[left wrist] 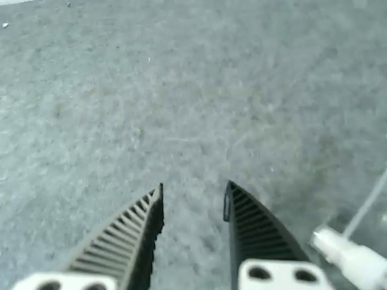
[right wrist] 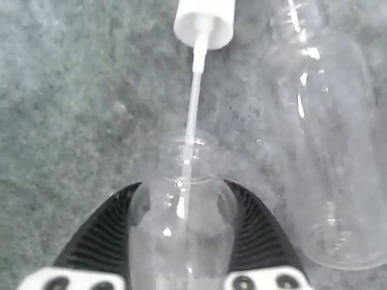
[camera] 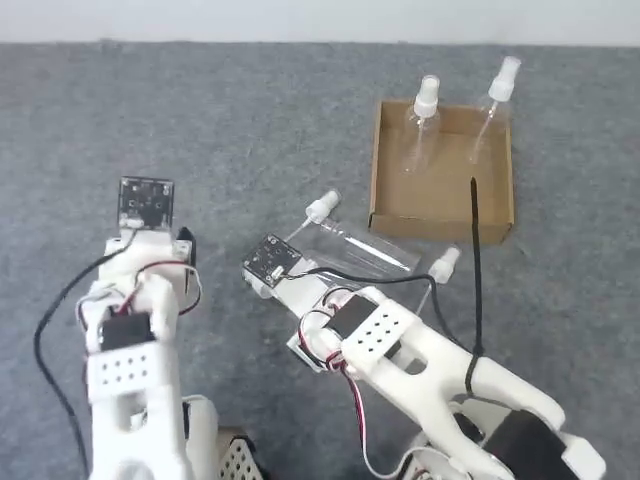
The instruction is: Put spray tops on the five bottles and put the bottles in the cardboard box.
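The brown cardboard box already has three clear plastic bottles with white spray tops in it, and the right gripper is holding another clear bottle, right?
Not quite. The brown cardboard box holds two clear plastic bottles with white spray tops, not three; the high view shows it. The right gripper does hold another clear bottle.

Your high camera looks down over the worktop [camera: 250, 120] from behind both arms. Your wrist cameras sit close behind the left hand [left wrist: 194, 187] and right hand [right wrist: 183, 199], aimed at the worktop. High and right wrist views share the spray top [right wrist: 203, 21] at the held bottle [right wrist: 181, 241].
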Robot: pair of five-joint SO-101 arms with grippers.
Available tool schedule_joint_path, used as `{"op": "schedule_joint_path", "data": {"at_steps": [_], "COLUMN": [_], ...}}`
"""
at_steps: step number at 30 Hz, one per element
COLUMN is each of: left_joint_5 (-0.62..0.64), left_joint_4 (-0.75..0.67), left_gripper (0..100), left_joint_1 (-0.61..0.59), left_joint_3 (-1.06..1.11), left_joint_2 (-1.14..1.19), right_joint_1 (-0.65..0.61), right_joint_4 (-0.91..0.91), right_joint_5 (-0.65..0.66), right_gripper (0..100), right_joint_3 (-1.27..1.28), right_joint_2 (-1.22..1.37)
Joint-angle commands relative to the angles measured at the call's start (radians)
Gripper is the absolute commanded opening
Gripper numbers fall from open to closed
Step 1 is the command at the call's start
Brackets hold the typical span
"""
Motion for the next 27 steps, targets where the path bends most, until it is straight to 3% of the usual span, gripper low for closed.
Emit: {"op": "schedule_joint_path", "data": {"at_steps": [1, 11, 21, 27], "left_joint_5": [-0.006, -0.002, -0.012, -0.094], "left_joint_4": [-0.066, -0.066, -0.095, 0.005], "left_gripper": [16, 10, 10, 10], "left_joint_1": [-0.006, 0.199, 0.183, 0.221], "left_joint_3": [-0.136, -0.351, -0.512, -0.464], "left_joint_2": [0.261, 0.654, 0.964, 0.901], "right_joint_1": [-0.002, 0.001, 0.002, 0.002], "right_joint_4": [-0.024, -0.114, -0.113, -0.119], "right_joint_5": [0.009, 0.012, 0.009, 0.009], "right_gripper": [0.6, 0.6, 0.6, 0.6], "right_joint_3": [-0.051, 0.038, 0.041, 0.041], "right_joint_2": [-0.051, -0.062, -0.054, -0.053]}}
